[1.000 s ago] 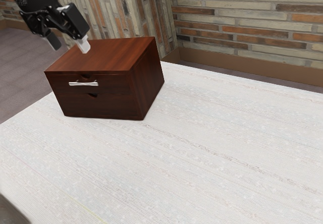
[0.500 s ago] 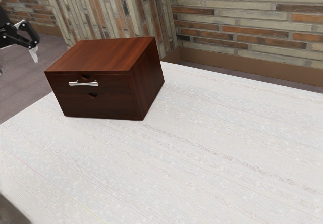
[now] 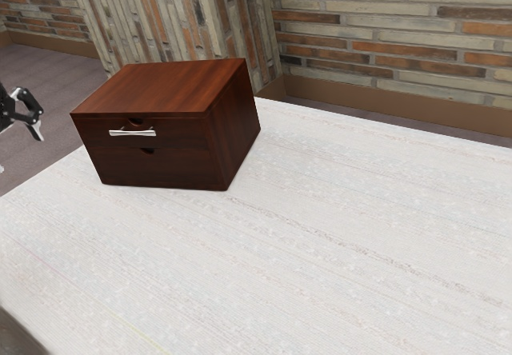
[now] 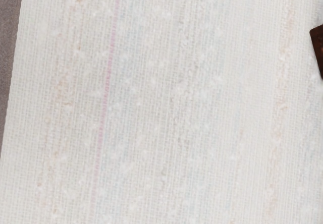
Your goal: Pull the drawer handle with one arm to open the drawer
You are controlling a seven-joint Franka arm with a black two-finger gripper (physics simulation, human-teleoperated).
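From the exterior view, a dark wooden cabinet (image 3: 172, 119) sits on the white counter (image 3: 336, 243), toward the far corner on the exterior view's left. It has two drawer fronts, one above the other. The upper drawer (image 3: 96, 133) carries a slim silver handle (image 3: 133, 133), and both fronts look flush with the cabinet's face, so the drawer is closed. The black claw (image 3: 18, 113) hangs at the very edge of the exterior view's left, well apart from the handle and at about its height, out over the grey-purple floor (image 3: 56, 79). It is cut off by the frame, and I cannot tell whether it is spread or pressed together. A brick wall (image 3: 384, 27) runs behind the counter.

In the wrist view, the pale, faintly striped counter (image 4: 161, 108) lies beneath the hand. A dark brown corner of the cabinet (image 4: 318, 45) pokes in at one edge, and a strip of floor (image 4: 7, 37) shows past the counter's opposite edge.
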